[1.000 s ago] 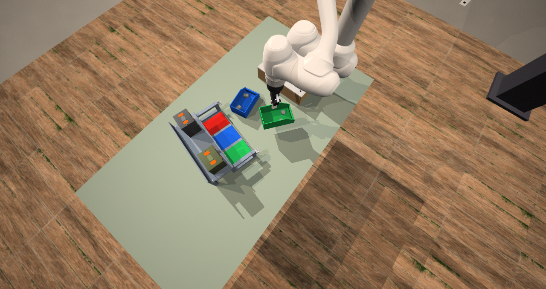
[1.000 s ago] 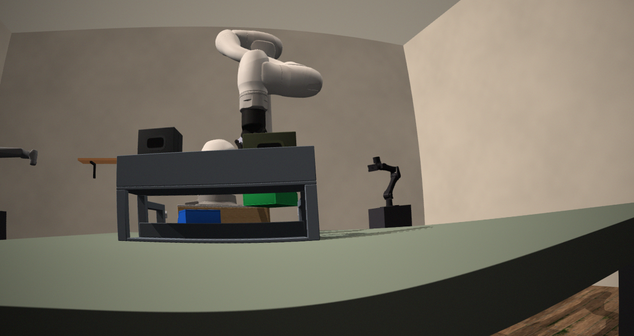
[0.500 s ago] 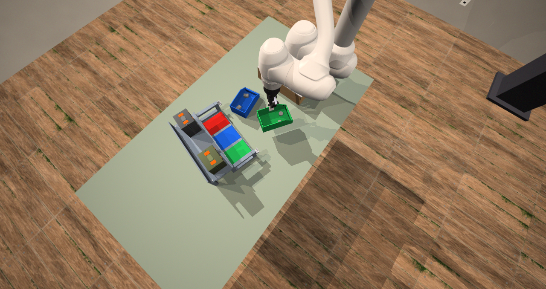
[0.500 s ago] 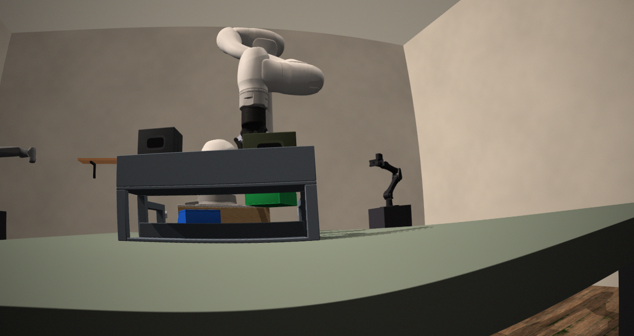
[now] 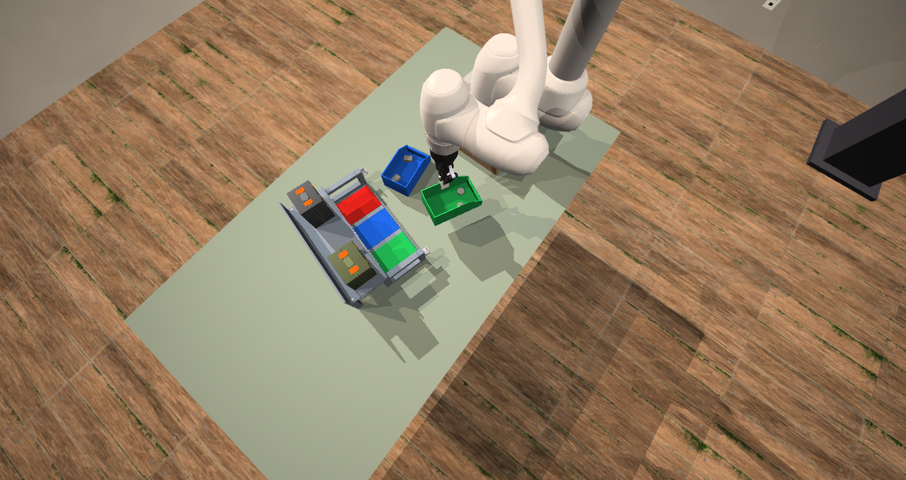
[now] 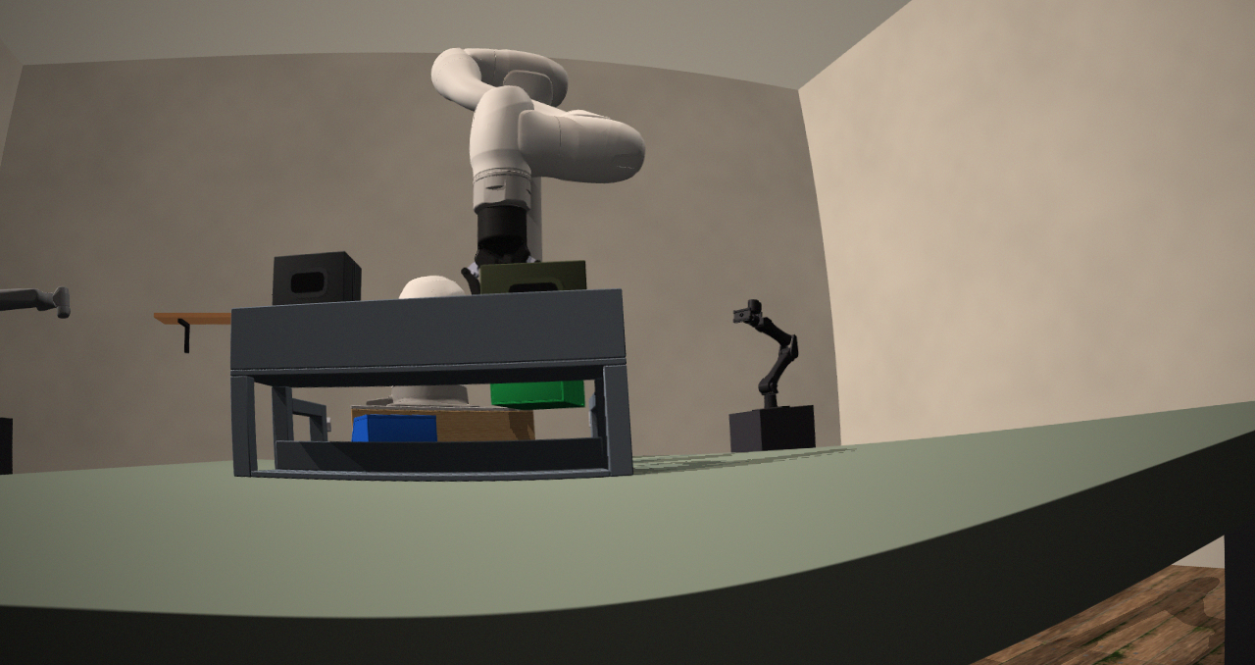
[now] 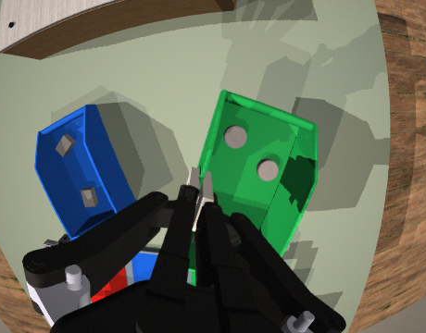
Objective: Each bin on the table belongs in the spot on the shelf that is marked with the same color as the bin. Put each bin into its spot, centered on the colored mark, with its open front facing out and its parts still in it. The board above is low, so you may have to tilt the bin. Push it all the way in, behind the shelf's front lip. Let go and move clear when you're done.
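Observation:
My gripper is shut on the thin side wall of the green bin and holds it a little above the table, tilted, with two round grey parts inside. In the wrist view the fingers pinch the wall of the green bin. The blue bin rests on the table to the left with two grey parts; it also shows in the wrist view. The grey shelf has a red mark, a blue mark and a green mark, all empty.
A dark box and an olive box stand on the shelf's upper board. Through the shelf the green bin hangs higher than the blue bin.

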Controlling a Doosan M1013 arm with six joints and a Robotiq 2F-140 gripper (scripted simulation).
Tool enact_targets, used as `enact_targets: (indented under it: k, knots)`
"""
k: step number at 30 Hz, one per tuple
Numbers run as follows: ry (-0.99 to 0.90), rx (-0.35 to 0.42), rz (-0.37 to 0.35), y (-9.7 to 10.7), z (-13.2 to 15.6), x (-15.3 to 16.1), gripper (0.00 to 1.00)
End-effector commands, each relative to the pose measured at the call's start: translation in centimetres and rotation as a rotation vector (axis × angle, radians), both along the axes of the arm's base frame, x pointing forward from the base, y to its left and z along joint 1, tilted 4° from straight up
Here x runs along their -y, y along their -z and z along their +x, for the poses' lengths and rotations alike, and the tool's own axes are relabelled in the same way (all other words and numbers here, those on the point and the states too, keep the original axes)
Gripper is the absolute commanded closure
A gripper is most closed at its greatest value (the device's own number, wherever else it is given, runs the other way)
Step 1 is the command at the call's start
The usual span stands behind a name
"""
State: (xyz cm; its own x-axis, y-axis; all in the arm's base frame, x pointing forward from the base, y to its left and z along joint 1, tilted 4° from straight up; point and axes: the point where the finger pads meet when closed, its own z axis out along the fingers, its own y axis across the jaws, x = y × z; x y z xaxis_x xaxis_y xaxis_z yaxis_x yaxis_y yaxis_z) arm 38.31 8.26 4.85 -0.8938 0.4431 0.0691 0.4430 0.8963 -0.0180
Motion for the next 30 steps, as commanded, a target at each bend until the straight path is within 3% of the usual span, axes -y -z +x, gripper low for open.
enact_targets:
  k: [1, 30]
  knots:
    - [-0.042, 0.009, 0.003, -0.1, 1.4, 0.2, 0.9]
    - [-0.186, 0.011, 0.013, 0.1, 4.6, 0.9, 0.9]
